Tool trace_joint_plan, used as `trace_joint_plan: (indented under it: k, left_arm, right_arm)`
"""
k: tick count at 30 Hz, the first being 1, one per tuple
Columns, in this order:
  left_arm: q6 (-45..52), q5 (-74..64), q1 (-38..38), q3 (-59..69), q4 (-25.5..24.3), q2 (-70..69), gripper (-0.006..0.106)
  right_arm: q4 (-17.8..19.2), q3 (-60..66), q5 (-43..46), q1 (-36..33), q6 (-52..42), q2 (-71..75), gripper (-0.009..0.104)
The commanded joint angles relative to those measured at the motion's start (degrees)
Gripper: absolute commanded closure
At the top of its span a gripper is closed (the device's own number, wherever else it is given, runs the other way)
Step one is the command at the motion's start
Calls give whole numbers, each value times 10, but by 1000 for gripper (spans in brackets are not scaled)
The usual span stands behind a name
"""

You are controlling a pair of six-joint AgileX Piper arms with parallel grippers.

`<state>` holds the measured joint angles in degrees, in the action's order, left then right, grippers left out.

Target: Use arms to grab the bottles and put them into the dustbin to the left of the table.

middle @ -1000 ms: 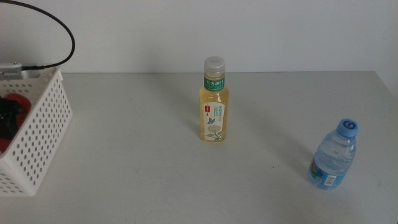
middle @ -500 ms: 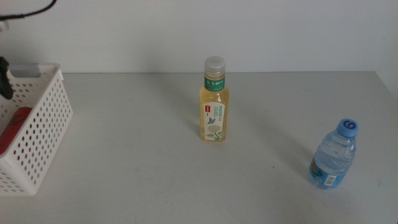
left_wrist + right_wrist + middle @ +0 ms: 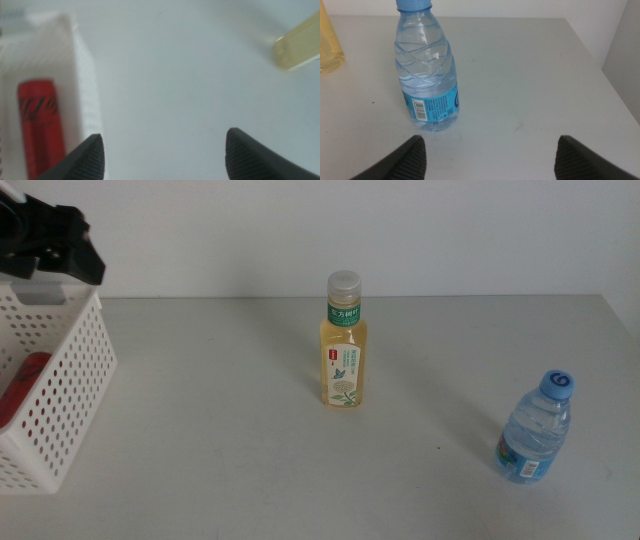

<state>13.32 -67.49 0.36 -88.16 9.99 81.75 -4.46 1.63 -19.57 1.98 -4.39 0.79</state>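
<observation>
Left gripper (image 3: pixel 62 242) upper left of frame above white perforated plastic dustbin (image 3: pixel 62 385), jaws apart, empty. Red soda can (image 3: pixel 41 125) in bin. Right gripper (image 3: pixel 490 157) jaws spread, empty, facing small clear blue-capped water bottle (image 3: pixel 538 429), lower right on table (image 3: pixel 220 440). Yellow tea bottle with green label (image 3: pixel 345 345) upright mid-frame. We judge both light, slick, crushable; we'd grip mid-body.

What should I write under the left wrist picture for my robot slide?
Open left pincer above the table, with a red can lying in the white basket.

Tea bottle (image 3: pixel 344 342): yellow, grey-capped, upright mid-surface.
Water bottle (image 3: pixel 538 430): clear, blue-capped, upright, well apart to its right.
Soda can (image 3: pixel 41 125): red, lay inside the dustbin (image 3: pixel 70 390).
Dustbin: white, perforated, at left edge.
</observation>
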Motion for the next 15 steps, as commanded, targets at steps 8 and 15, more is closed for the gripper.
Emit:
trace_joint_plan:
  k: [8, 15]
  left_arm:
    - [-103, 467, -190, 308, -139, -187, 22]
    - [-159, 748, -215, 522, -157, -245, 22]
  right_arm:
    - [3, -5, 41, 0, -3, 12, 30]
    - [3, -5, 41, 0, -3, 12, 30]
